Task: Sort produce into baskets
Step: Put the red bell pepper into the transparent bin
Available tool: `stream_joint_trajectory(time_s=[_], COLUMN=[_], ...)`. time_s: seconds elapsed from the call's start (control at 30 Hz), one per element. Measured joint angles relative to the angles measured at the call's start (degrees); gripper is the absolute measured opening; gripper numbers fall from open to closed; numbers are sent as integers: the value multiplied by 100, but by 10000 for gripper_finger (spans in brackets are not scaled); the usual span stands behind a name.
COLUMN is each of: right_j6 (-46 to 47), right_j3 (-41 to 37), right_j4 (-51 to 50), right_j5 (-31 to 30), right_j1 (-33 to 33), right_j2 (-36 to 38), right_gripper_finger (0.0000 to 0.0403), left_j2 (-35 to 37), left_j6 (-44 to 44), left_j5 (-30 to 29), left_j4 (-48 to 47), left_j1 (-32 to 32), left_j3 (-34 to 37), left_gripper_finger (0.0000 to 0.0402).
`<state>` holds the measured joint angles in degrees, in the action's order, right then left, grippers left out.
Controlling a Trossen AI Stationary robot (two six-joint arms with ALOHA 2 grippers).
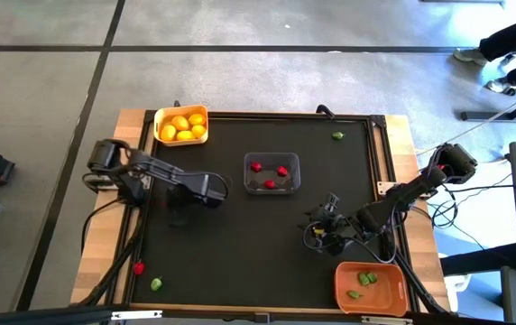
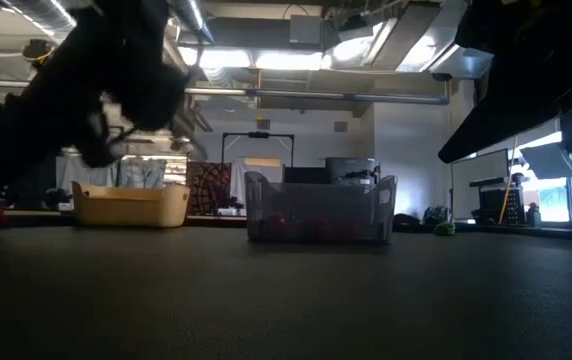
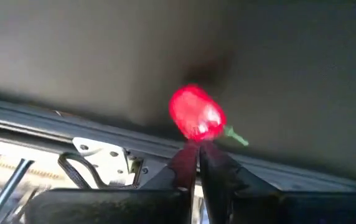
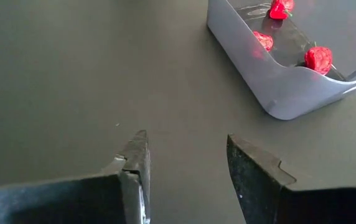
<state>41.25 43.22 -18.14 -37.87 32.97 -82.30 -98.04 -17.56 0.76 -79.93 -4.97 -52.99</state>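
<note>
L gripper (image 3: pixel 198 144) clenched on small red toy fruit (image 3: pixel 196 112) w/ green stem, over dark mat; next, carry to clear see-through plastic basket (image 1: pixel 271 171) mid-table; R gripper (image 4: pixel 184 149) idle, released

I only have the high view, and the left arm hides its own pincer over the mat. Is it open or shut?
Observer: Shut. In the left wrist view, the left pincer has its fingers pressed together.
Operator: Is anything at its tips?
Observer: A red piece with a green stem sits right at the fingertips. I cannot tell whether it is pinched.
Operator: And the right pincer?
Observer: The right pincer is open above the bare mat, with nothing between its fingers.
</note>
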Motion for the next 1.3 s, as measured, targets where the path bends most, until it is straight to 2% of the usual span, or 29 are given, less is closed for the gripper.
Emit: stream_joint_trajectory(time_s=[0.2, 0.4, 0.57, 0.77, 0.9, 1.07, 1.3], right_j6=[-2, -2, -5, -7, -7, -19, -127], right_j3=[0, 0, 0, 0, 0, 0, 0], right_j4=[12, 12, 10, 6, 6, -1, -1], right_j5=[-7, -14, -20, -24, -24, -24, -24], right_j1=[0, 0, 0, 0, 0, 0, 0], right_j2=[0, 0, 0, 0, 0, 0, 0], right_gripper_finger=[151, 151, 151, 151, 151, 151, 151], left_j2=[550, 833, 831, 831, 831, 831, 831], left_j6=[-57, -454, -889, -2260, -3094, -3492, -3679], left_j5=[-36, -26, 140, 172, 170, 174, 356], left_j4=[74, 490, 579, 702, 989, 1603, 2145], left_j1=[0, 0, -105, -103, -165, -292, -334], left_j3=[-502, -558, -558, -495, -134, 332, 795], left_gripper_finger=[5, 14, 91, 211, 249, 251, 226])
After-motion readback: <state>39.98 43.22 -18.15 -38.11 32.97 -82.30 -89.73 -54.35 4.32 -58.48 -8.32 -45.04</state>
